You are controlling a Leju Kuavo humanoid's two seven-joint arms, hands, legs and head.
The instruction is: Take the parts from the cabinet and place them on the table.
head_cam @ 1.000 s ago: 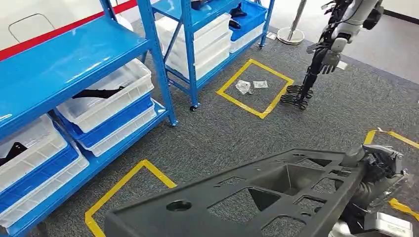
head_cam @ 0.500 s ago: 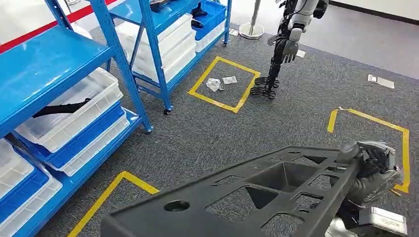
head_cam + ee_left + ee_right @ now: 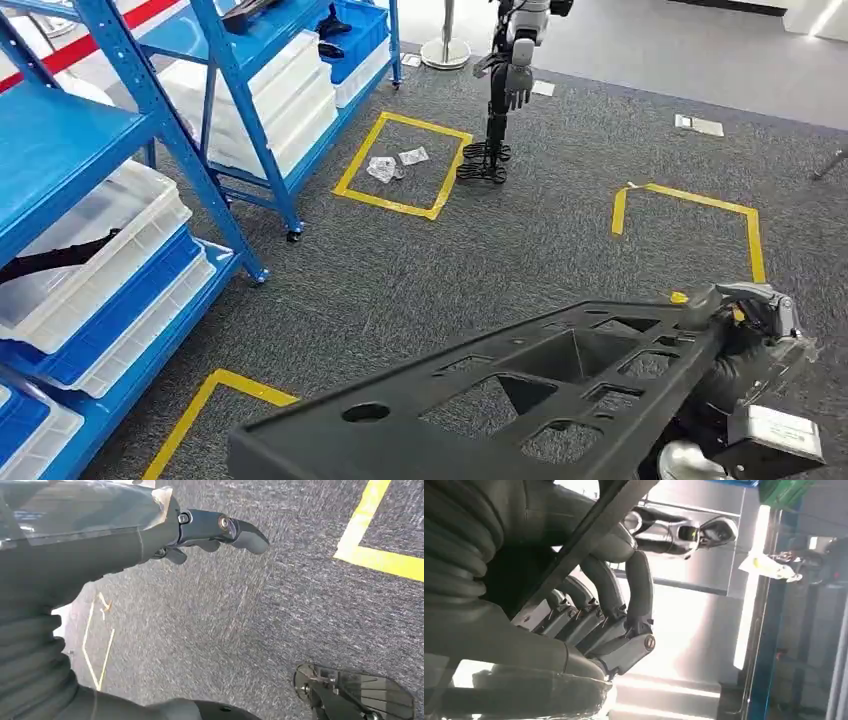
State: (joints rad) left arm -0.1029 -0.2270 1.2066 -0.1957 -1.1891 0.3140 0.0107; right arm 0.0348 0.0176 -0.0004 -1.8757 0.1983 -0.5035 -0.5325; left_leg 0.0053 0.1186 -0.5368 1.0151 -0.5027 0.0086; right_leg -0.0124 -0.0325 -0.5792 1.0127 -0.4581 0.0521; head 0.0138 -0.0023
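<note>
One big black frame part [image 3: 520, 400] is filling the low foreground of the head view, a flat plastic panel full of triangular and round cut-outs, slanting from the lower left up toward the right hand [image 3: 745, 345]. That hand is gripping the part's far right end, its fingers [image 3: 624, 605] curling tight around a dark edge of the part in the right wrist view. The part is hanging in the air above the grey carpet [image 3: 520, 240], well clear of the shelving.

The left hand [image 3: 200, 530] is hanging over the carpet with nothing in it, its dark fingers reaching out loosely and a little apart.

Two blue shelving racks are standing along the left, the nearer one [image 3: 90, 160] and the farther one [image 3: 270, 60], both stacked with white and blue bins [image 3: 110, 250]; one bin is holding another black part [image 3: 55, 255], half hidden by the bin wall. Three yellow tape outlines are showing on the floor, with two small clear bags [image 3: 392, 165] lying inside the far one [image 3: 400, 165]. One other humanoid robot [image 3: 505, 90] is standing just beside that outline, its upper body cut off by the frame edge.
</note>
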